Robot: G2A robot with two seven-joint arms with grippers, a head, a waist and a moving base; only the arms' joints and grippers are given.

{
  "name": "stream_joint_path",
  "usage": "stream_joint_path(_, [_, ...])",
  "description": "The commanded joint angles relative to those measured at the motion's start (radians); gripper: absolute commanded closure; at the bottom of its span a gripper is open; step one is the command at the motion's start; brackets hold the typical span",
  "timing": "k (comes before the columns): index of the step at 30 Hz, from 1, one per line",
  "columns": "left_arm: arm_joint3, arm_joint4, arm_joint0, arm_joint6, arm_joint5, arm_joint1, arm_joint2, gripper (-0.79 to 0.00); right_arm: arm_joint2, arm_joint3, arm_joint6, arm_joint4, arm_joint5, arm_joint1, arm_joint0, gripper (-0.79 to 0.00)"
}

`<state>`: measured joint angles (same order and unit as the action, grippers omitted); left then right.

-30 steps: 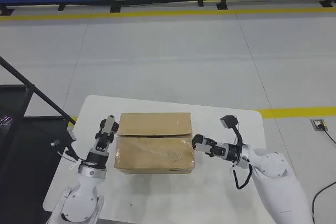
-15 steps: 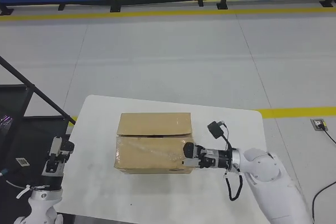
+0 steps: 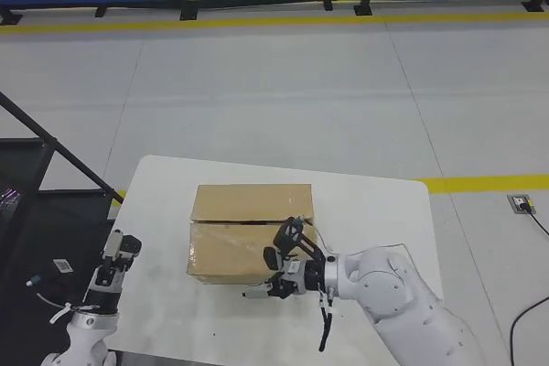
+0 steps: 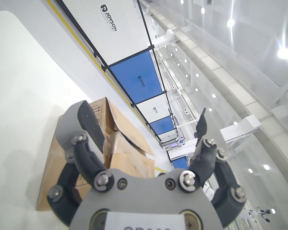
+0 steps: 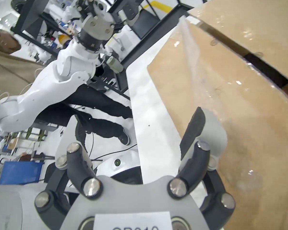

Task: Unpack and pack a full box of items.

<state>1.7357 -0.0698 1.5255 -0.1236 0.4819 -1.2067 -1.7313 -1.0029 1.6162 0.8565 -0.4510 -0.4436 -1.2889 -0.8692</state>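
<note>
A brown cardboard box (image 3: 252,220) sits mid-table, its top flaps down with glossy clear tape and a dark slit between them. My right gripper (image 3: 271,274) is open at the box's front side; in the right wrist view one finger (image 5: 194,125) lies close against the cardboard wall of the box (image 5: 230,92), and the right gripper (image 5: 134,142) holds nothing. My left gripper (image 3: 121,245) hovers by the table's left edge, apart from the box. In the left wrist view the left gripper (image 4: 146,125) is open and empty, with the box (image 4: 127,154) beyond its fingers.
The white table (image 3: 375,210) has bare room right of the box and along its front. A black frame and dark netting (image 3: 18,183) stand off the table's left side. My left arm (image 5: 69,65) shows farther off in the right wrist view.
The right gripper has slid leftward along the box's front side. The left arm drew back from the box to the table's left edge, then edged slightly inward.
</note>
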Motion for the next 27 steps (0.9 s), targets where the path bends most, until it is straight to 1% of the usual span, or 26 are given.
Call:
stream_joint_path(1, [0.001,0.003,0.004,-0.013,0.017,0.0,0.004,-0.785,0.005,0.005,-0.003,0.003,-0.022,0.001,-0.003,-0.785])
stream_joint_path(4, [-0.001,0.003,0.011,-0.024,0.036,0.0,0.003,-0.785,0.018,0.009,0.03,-0.019,-0.054,0.005,0.0,-0.785])
stream_joint_path(10, [-0.009,-0.009,0.013,-0.028,0.037,-0.002,0.002,-0.785,0.079,0.013,-0.064,-0.146,-0.038,-0.005,0.005,-0.785])
stream_joint_path(14, [-0.014,-0.018,0.016,-0.027,0.037,-0.003,-0.003,-0.785,0.128,-0.017,-0.084,-0.187,-0.016,-0.017,0.034,-0.785])
stream_joint_path(17, [-0.018,-0.028,0.02,-0.027,0.038,-0.003,-0.009,-0.785,0.158,-0.039,-0.105,-0.224,0.02,-0.027,0.058,-0.785])
stream_joint_path(21, [-0.023,-0.044,0.024,-0.034,0.043,-0.003,-0.015,-0.785,0.176,-0.054,-0.163,-0.272,0.082,-0.038,0.078,-0.785])
stream_joint_path(27, [-0.027,-0.057,0.026,-0.04,0.044,-0.004,-0.023,-0.785,0.18,-0.035,-0.269,-0.361,0.152,-0.045,0.065,-0.785])
